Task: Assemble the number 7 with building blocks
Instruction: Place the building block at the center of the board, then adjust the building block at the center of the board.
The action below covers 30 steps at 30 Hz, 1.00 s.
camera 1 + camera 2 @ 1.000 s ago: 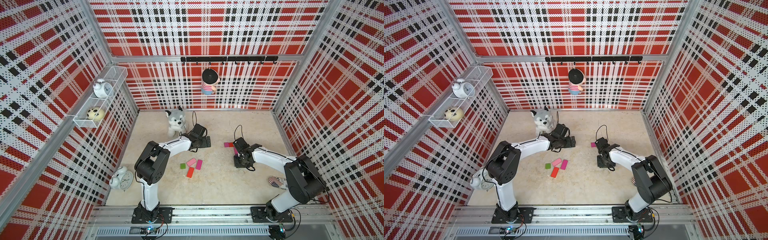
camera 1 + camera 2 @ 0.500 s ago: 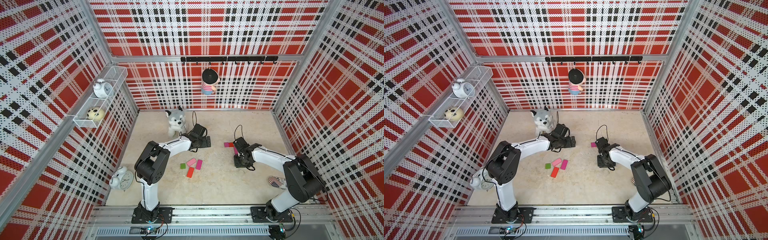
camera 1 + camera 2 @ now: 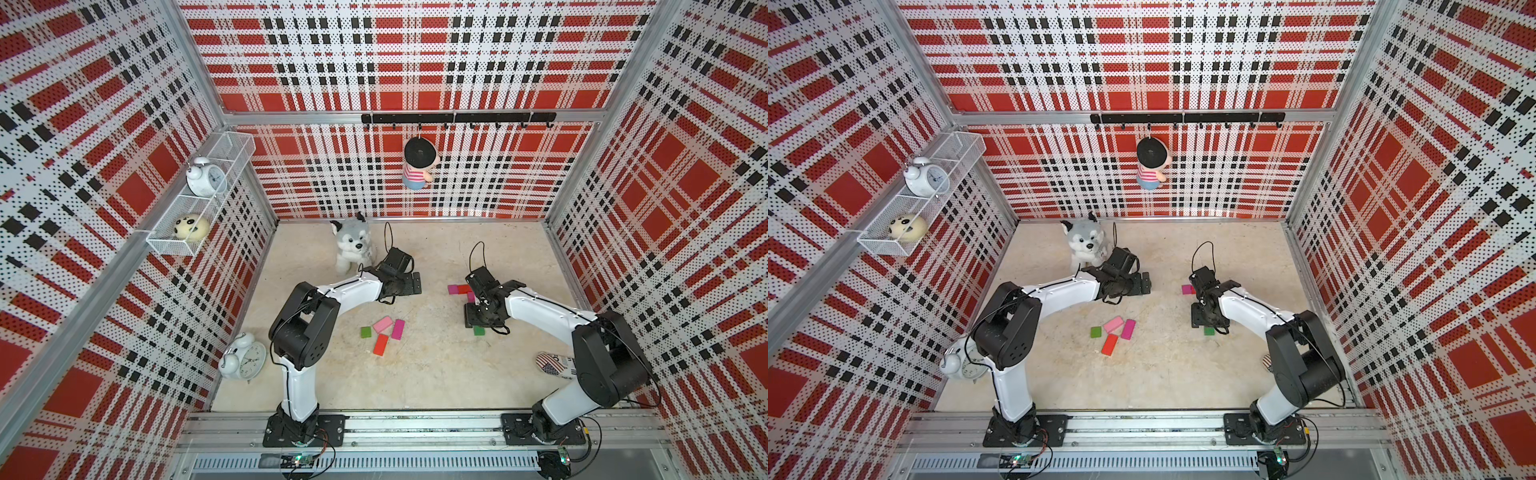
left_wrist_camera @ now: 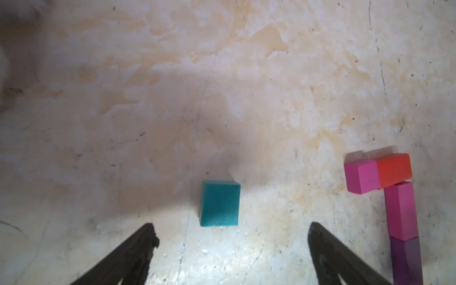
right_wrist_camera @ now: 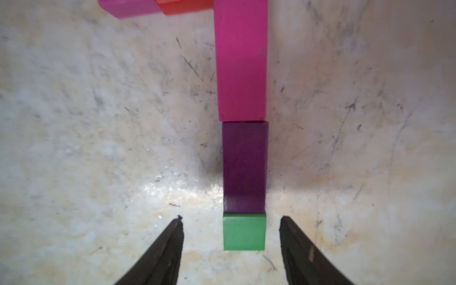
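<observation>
Free room: we see bare worktop (image 3: 436,361) right of the loose blocks (image 3: 383,323).
Obstacle: plush dog (image 3: 352,245), far left.

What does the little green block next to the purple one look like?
The green block is a small, matte square, seemingly painted wood, lying flat on the marbled table. One edge butts against the purple block, ending the coloured stem. The right end effector stands open over it, its fingers clear of both sides.
</observation>
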Available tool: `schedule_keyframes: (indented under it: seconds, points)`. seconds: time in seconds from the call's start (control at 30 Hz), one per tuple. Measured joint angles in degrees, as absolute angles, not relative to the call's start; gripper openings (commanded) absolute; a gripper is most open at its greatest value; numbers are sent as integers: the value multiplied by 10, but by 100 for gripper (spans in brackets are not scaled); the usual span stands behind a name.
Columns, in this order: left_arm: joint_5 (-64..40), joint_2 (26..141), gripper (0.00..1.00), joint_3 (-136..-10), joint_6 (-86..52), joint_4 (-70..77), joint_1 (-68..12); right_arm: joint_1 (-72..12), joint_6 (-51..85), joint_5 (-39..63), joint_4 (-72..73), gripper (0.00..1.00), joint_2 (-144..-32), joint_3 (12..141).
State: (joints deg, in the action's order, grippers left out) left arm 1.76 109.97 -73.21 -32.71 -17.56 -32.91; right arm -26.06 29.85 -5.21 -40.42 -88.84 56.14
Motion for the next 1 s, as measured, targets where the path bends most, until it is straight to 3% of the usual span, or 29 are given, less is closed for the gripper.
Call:
schedule_keyframes:
  seconds: [0.3, 0.53, 0.77, 1.0]
  points:
    - [39, 1067, 98, -675, -328, -184, -284, -268, 256, -10, -394, 67, -866, 649]
    - [66, 1047, 98, -664, -314, -199, -248, -321, 237, 10, -376, 68, -989, 763]
    - [69, 1037, 98, -643, -316, -184, -240, -322, 249, 74, -355, 66, -1133, 893]
    - [44, 1018, 99, -613, -316, -164, -186, -329, 275, 134, -324, 61, -1185, 910]
